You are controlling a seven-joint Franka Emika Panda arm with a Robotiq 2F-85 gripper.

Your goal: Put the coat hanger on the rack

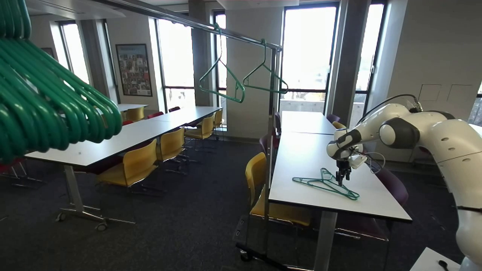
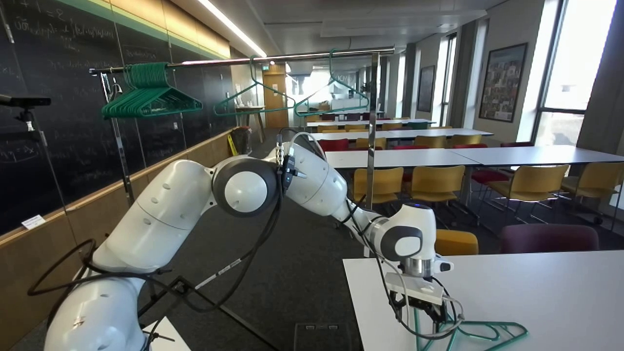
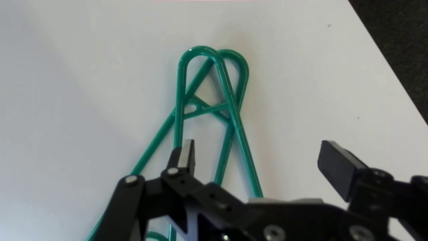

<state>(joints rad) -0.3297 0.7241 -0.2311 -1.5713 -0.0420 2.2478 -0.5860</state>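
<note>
White arm (image 2: 155,217), black gripper (image 3: 259,160)

The arm is smooth and rounded, dotted with small grey plugs (image 2: 154,201). Dark grey bands (image 2: 219,190) ring white, round joint caps (image 2: 246,191). Black cables (image 2: 271,225) loop along it; a silver collar (image 2: 418,267) circles the wrist (image 2: 420,220). Silvery screws (image 3: 274,232) stud the gripper's angular links (image 3: 214,201); a grey strip (image 3: 184,154) faces one fingertip (image 3: 192,156).

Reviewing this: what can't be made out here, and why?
Wrist view: lower parts of table hangers, covered by the jaws and cut off by the bottom edge.
In both exterior views: exact count of bunched hangers, which overlap.
In an exterior view: one end of the rack, cut off by the top edge.
In an exterior view: most writing on the blackboard, too faint to read.
</note>
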